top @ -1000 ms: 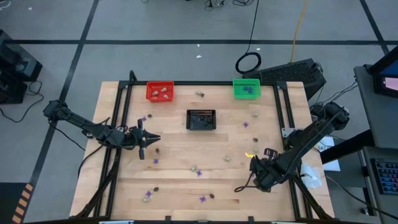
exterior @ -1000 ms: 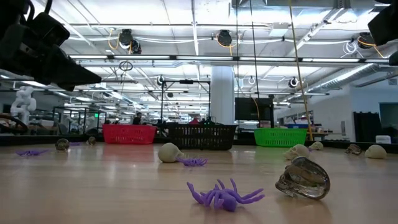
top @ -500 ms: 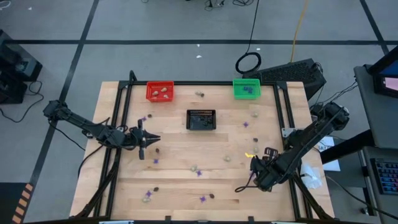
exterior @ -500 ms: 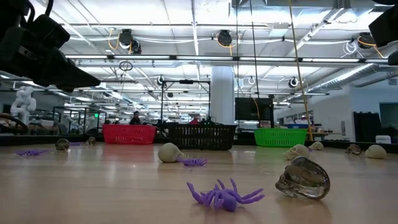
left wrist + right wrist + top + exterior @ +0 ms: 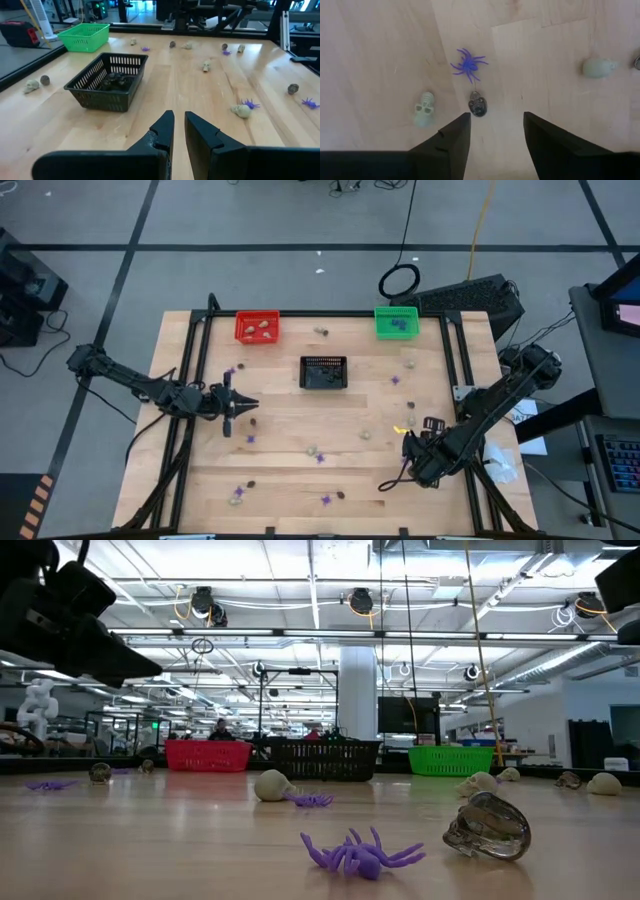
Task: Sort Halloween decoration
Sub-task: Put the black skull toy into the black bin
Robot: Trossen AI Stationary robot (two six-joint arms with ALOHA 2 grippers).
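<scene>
The pale wooden table (image 5: 290, 470) is carrying the whole job, and the 1 change on it is happening at the right gripper (image 5: 496, 120): its 2 dark fingers are spreading, going from roughly a quarter apart a second ago to about half apart now, with nothing between them. The right arm is otherwise barely shifting from its place over the table's near right part. The left gripper (image 5: 178, 116) is waiting well apart from it, with its jaws showing only a thin gap and grasping nothing. The black slatted plastic basket (image 5: 107, 97) is sitting ahead of those left jaws and off to one side, already holding dark bits. The green plastic basket (image 5: 85, 36) is standing farther beyond it, and the red plastic basket (image 5: 240, 320) is holding pale lumps. As for the decoration, the small dark brown-black skull trinket (image 5: 477, 105) is lying on the wood just ahead of the right jaws, nearer 1 fingertip than the middle of the gap. The purple spiky plastic spider (image 5: 468, 64) is lying just beyond it, and the pale beige skull lump (image 5: 424, 107) is resting just outside that same finger. The widening is probably preparing a descent onto the dark skull. Since the skull is sitting off-centre, the jaws are likely needing a small sideways correction to avoid catching its 2 neighbours.
</scene>
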